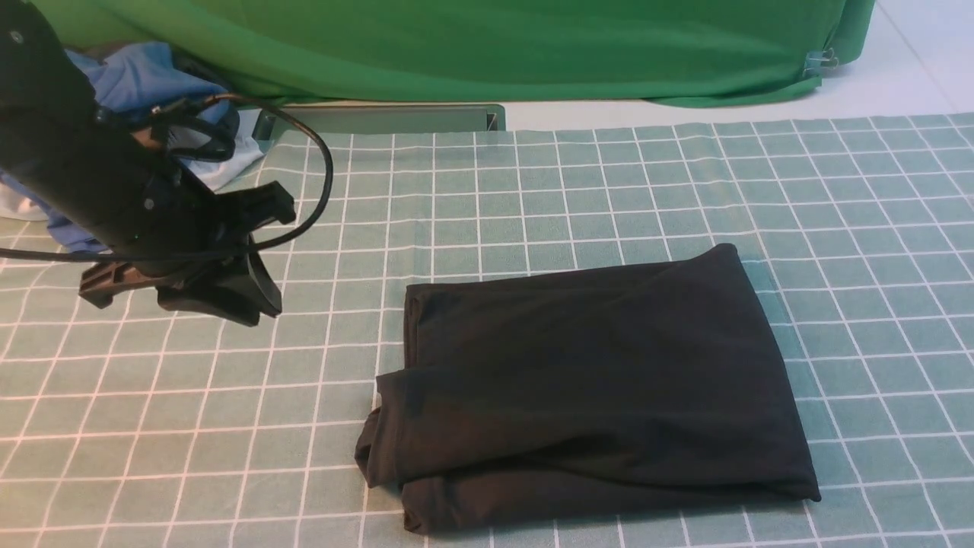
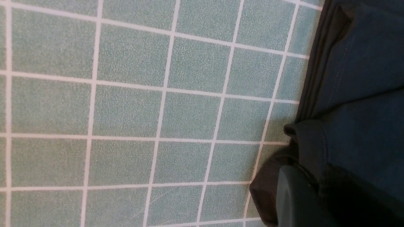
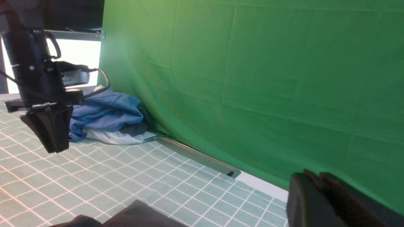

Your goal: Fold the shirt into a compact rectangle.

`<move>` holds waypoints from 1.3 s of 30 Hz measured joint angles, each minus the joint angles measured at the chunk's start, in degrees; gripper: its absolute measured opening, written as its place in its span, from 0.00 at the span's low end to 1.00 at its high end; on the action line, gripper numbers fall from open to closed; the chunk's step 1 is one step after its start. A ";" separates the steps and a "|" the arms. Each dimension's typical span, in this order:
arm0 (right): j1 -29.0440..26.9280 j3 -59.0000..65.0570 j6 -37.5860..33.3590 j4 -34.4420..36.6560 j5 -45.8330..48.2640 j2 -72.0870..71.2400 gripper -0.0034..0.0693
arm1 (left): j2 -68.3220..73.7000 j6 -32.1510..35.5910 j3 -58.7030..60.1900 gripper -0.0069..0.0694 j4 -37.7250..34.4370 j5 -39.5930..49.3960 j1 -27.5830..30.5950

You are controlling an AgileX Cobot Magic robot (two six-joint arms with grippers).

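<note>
My left gripper [image 1: 255, 301] hangs above the green checked tablecloth [image 1: 609, 190], jaws closed on nothing, well apart from the folded black thin-knit shirt [image 1: 593, 388] lying to its right. My right gripper's [image 3: 318, 189] fingers look pressed together.

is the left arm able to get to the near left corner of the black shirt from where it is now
Probably yes. The left gripper hangs above the checked cloth to the left of the shirt, holding nothing, and only bare cloth lies between it and that corner. The blue garment sits behind it, out of the path.
</note>
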 joint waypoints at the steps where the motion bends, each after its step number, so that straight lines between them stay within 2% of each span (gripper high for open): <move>1: 0.00 0.00 0.00 0.00 0.00 0.00 0.14 | 0.00 0.06 0.00 0.16 0.00 -0.17 0.00; 4: 0.00 0.00 0.00 0.00 0.00 0.00 0.15 | 0.00 0.06 0.00 0.12 0.00 -1.32 0.00; 9: 0.00 0.00 0.00 0.00 0.53 -0.65 0.17 | 0.00 0.06 0.00 0.11 0.05 -1.34 0.00; 12: -0.75 0.00 0.00 0.00 4.06 -2.99 0.17 | 0.00 0.06 0.00 0.11 0.05 -0.98 0.00; 16: -4.86 1.83 0.00 0.00 6.43 -5.20 0.18 | 0.00 0.06 0.00 0.11 0.05 -1.44 0.00; 23: -19.23 13.89 0.00 0.00 8.19 -12.59 0.20 | 0.00 0.58 0.00 0.11 0.22 -5.42 0.00; 28: -25.52 17.75 0.00 0.00 9.65 -15.31 0.22 | 0.00 1.17 0.00 0.11 0.44 -6.21 0.00; 39: -27.37 17.75 0.00 -0.03 12.09 -15.52 0.25 | 0.00 2.11 0.00 0.11 2.99 -6.88 0.00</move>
